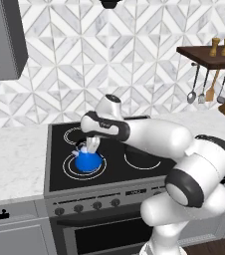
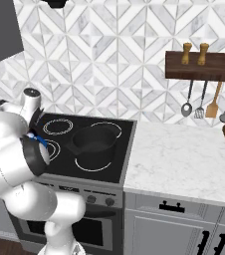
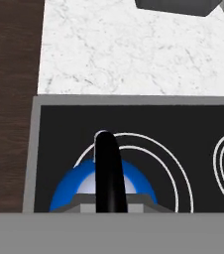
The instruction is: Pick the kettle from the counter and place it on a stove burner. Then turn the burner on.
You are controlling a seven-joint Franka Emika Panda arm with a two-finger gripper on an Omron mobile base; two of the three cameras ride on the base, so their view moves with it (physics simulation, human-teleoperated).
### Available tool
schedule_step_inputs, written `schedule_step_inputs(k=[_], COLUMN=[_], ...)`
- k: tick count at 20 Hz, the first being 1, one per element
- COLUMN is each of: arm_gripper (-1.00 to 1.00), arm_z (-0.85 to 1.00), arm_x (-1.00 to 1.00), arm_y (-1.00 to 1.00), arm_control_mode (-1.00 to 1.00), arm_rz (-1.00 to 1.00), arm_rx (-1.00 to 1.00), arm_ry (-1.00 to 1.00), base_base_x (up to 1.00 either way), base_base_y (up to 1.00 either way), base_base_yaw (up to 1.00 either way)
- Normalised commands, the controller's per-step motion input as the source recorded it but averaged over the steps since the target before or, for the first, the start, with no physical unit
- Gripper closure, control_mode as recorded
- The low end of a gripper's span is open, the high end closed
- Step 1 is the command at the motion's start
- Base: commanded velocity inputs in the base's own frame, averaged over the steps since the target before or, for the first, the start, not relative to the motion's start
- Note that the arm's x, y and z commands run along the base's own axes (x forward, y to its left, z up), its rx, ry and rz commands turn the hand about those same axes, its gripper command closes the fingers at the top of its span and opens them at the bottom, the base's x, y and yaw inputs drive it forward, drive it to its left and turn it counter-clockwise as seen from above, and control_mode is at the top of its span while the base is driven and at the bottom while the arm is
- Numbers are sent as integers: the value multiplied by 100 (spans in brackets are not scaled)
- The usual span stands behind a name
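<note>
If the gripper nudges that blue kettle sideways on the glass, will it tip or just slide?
Probably slide. The kettle is a squat cone, widest at its base, so it likely resists tipping. The black glass stove looks smooth, so little would hold it inside the burner rings. A push high on its dark handle might rock it.

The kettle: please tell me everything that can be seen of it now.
The kettle is small, bright blue and glossy, with a pale silvery lid and a dark handle arching over its top. It stands upright inside the large double-ringed stove burner at the front left of the black glass stove. The gripper is directly above it at the handle; whether it is gripping cannot be told.
</note>
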Motion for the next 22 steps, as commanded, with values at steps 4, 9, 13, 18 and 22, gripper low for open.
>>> schedule_step_inputs(k=[4,9,13,18,22], arm_gripper=[100,100,100,100,100], arm_z=[-21,-27,-3,0,0], arm_x=[4,3,2,36,33], arm_y=[0,0,0,0,4], arm_control_mode=[-100,-100,-100,-100,-100], arm_rz=[0,0,0,0,-1], arm_rx=[0,0,0,0,0], arm_ry=[2,0,0,0,0], base_base_x=[0,0,0,0,0], base_base_y=[0,0,0,0,0], base_base_yaw=[0,0,0,0,0])
